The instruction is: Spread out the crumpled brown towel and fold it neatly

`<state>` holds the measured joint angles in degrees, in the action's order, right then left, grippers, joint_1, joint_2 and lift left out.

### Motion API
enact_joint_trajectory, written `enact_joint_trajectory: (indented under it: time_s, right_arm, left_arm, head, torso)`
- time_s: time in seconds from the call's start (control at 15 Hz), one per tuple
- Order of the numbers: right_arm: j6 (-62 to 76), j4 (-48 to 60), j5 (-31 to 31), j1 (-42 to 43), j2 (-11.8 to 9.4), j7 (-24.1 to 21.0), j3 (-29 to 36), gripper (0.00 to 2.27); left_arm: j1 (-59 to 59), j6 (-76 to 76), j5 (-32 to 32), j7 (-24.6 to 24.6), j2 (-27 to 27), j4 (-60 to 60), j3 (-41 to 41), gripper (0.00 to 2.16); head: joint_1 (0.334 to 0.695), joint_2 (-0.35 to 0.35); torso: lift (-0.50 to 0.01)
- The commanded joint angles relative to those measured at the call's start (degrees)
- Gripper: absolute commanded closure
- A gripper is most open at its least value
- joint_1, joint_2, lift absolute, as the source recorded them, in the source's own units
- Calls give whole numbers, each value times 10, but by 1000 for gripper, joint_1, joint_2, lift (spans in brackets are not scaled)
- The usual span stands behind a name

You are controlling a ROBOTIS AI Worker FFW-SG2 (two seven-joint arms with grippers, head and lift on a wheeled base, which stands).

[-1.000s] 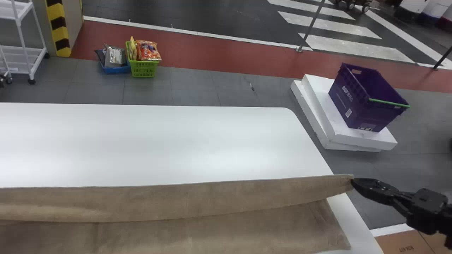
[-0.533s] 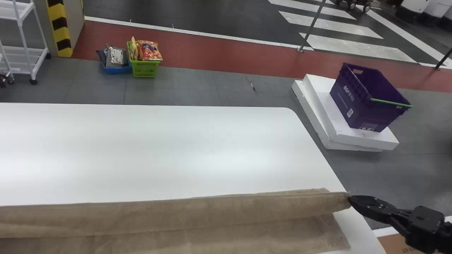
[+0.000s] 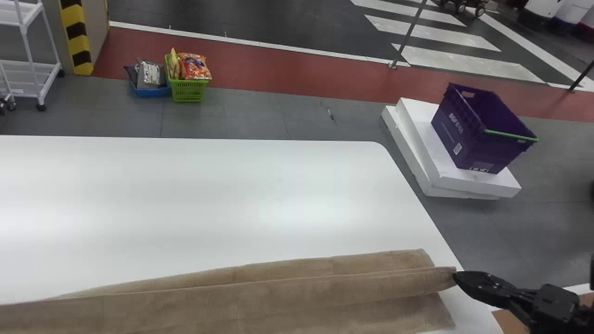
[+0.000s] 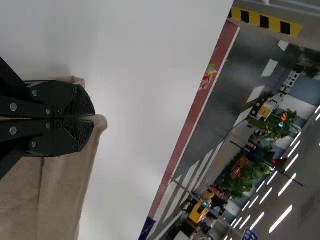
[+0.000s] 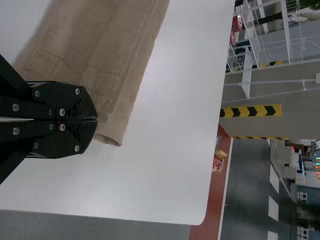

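Observation:
My right gripper (image 3: 455,275) is at the right end of the brown towel (image 3: 260,297), near the white table's right edge in the head view. That gripper (image 5: 96,120) is shut on the towel's edge in the right wrist view, beside more of the towel (image 5: 125,65). In the left wrist view my left gripper (image 4: 93,119) is shut on another part of the towel (image 4: 65,185). The towel lies as a long strip along the table's near side, with a raised fold in front of a flat layer behind it.
The white table (image 3: 209,195) extends beyond the towel. On the floor stand a purple crate (image 3: 478,130) on white slabs, a green basket (image 3: 189,90) and a blue basket (image 3: 153,91) with packets, and a white cart (image 3: 32,79). A cardboard box (image 3: 508,322) is at bottom right.
My right gripper has moved nearer the robot and slightly left, drawing the towel's held edge with it. More of the layer behind that edge now shows.

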<state>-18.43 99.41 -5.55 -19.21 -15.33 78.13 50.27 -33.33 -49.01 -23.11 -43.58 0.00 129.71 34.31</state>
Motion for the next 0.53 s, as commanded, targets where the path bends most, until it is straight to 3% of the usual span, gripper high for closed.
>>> enact_joint_trajectory:
  time_s: [0.0, 0.2, 0.33, 0.47]
  right_arm:
    - [4, -3, -1, -8, 0, 2, -1, 1278]
    - [18, -17, -2, -12, 0, 2, 3, 1133]
    - [33, -31, -1, -16, -1, 2, 11, 1123]
    - [58, -47, 1, -22, -1, 2, 26, 839]
  left_arm:
    - [-11, 0, -1, -7, -1, -5, 4, 849]
    - [-15, 0, -8, -29, -1, -23, 14, 559]
    - [-21, 5, -12, -39, -1, -37, 22, 559]
    - [-24, 11, -26, -51, -1, -51, 38, 559]
  head:
    - [695, -345]
    - [695, -350]
    - [695, -350]
    - [695, -350]
  torso:
    - [-126]
    - [-126]
    - [-126]
    - [-126]
